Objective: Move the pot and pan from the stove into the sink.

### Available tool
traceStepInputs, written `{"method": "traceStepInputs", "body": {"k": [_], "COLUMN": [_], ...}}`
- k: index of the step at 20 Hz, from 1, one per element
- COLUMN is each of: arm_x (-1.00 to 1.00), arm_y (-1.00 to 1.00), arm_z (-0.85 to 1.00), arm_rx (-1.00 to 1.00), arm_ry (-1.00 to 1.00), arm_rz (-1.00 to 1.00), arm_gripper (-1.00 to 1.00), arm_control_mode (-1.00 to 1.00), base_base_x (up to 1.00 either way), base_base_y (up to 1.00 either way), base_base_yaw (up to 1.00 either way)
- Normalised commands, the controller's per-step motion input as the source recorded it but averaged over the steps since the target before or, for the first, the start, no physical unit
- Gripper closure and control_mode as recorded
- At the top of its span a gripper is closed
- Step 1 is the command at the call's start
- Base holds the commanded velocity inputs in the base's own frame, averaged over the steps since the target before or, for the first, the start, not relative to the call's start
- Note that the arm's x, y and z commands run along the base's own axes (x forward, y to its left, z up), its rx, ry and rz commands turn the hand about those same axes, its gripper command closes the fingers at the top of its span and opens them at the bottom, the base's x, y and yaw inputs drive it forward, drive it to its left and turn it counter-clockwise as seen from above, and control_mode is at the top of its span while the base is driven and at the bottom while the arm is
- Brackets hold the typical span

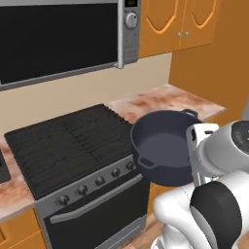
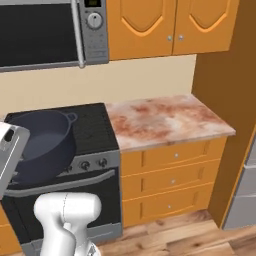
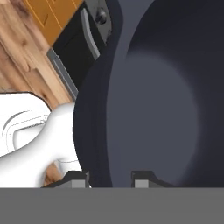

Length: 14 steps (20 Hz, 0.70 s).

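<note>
The dark navy-grey pot [image 1: 163, 146] hangs tilted in the air, off the front right corner of the black stove [image 1: 63, 141]. My gripper [image 3: 110, 179] is shut on the pot's rim, one fingertip [image 3: 76, 177] outside the wall and the other inside. From the right base camera the pot [image 2: 42, 140] overlaps the stove's [image 2: 90, 127] left grates, with my white hand at its near edge. The pot's bare inside [image 3: 162, 109] faces the hand camera. The stove's grates carry nothing. The pan and the sink are out of view.
A microwave [image 1: 58, 39] hangs over the stove. A marbled counter [image 2: 165, 120] runs right of the stove above orange drawers [image 2: 175, 175], ending at a tall wooden panel [image 2: 225, 100]. Upper cabinets [image 2: 170, 25] hang above. Wood floor [image 2: 175, 235] lies below.
</note>
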Motion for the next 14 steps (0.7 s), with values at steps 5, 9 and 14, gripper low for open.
{"method": "traceStepInputs", "body": {"k": [5, 9, 14], "arm_x": [0.00, 0.00, 0.00], "arm_y": [0.00, 0.00, 0.00], "arm_z": [0.00, 0.00, 0.00], "arm_rx": [0.00, 0.00, 0.00], "arm_ry": [0.00, 0.00, 0.00], "arm_rz": [0.00, 0.00, 0.00], "arm_gripper": [1.00, 1.00, 1.00], "arm_control_mode": [1.00, 1.00, 1.00], "base_base_x": [0.00, 0.00, 0.00], "base_base_y": [-0.01, 0.00, 0.00], "base_base_yaw": [-0.41, -0.42, -0.43]}}
